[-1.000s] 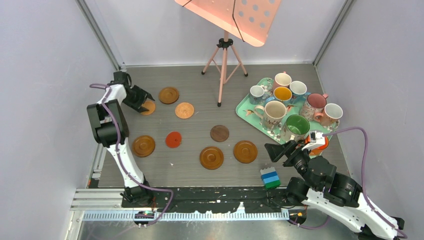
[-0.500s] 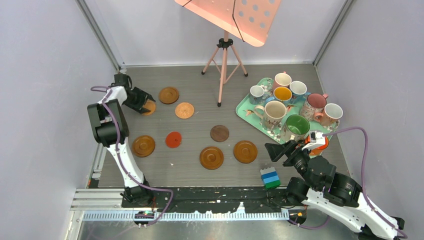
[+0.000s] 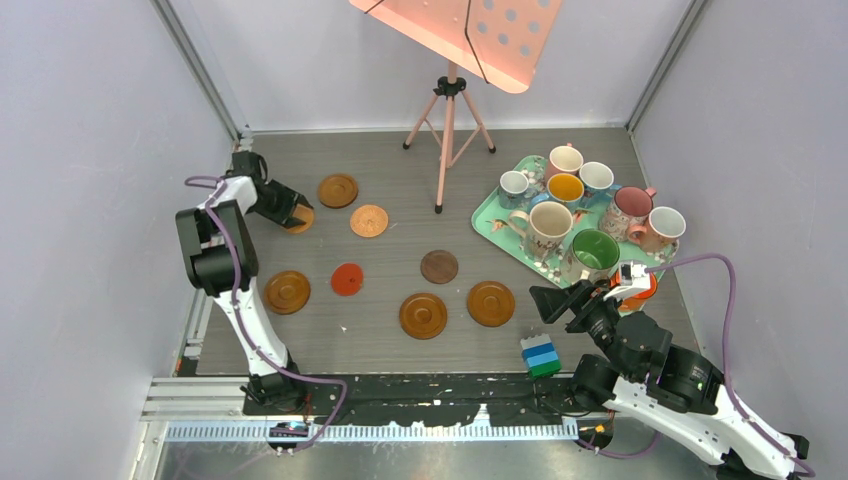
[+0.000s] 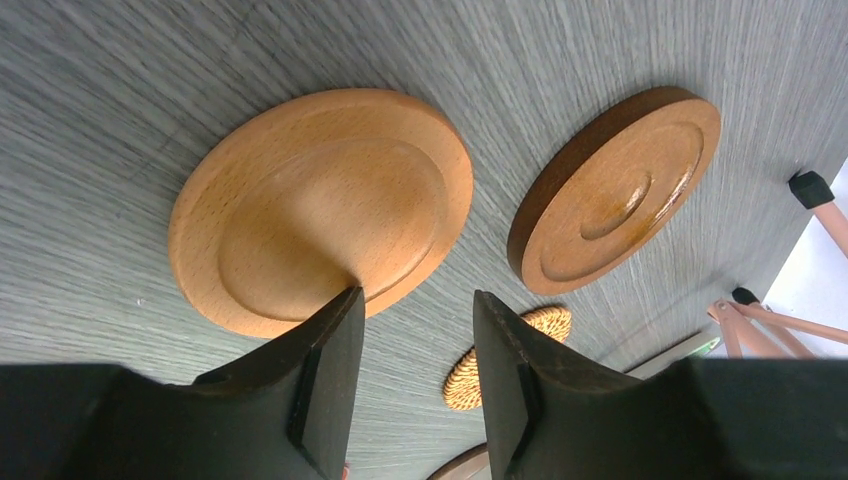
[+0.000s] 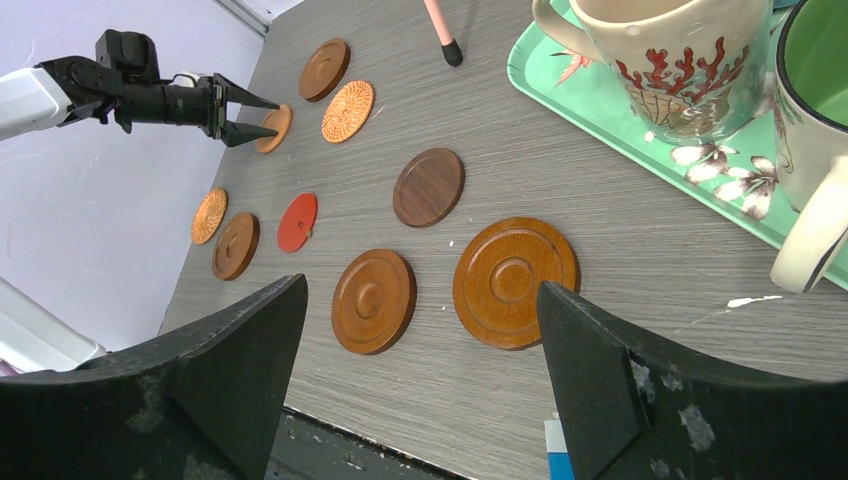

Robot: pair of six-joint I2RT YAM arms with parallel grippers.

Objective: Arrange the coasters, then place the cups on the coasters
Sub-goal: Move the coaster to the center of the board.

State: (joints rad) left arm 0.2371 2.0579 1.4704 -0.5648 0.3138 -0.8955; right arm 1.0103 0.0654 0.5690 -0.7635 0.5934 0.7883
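Several round coasters lie flat on the grey table: a light tan one [image 3: 299,217], a dark grooved one [image 3: 338,190], a woven one [image 3: 369,220], a red one [image 3: 347,278] and brown ones [image 3: 423,315]. My left gripper [image 3: 290,212] hovers at the tan coaster [image 4: 320,200], open, one fingertip [image 4: 340,310] over its rim and nothing between the jaws [image 4: 415,300]. Several cups, among them a cream one [image 3: 548,225] and a green-lined one [image 3: 595,250], stand on the mint tray [image 3: 490,215]. My right gripper [image 3: 555,300] is wide open near the front, to the right of the orange-brown coaster [image 5: 515,280].
A pink tripod stand [image 3: 447,130] stands at the back centre, its feet near the dark coaster [image 4: 620,185]. A blue and green block stack [image 3: 541,355] sits at the front edge. White walls close in both sides. Another woven coaster [image 5: 208,216] lies by the left edge.
The left gripper has slid slightly right onto the tan coaster and its jaws have narrowed. The right arm and every cup have stayed still.
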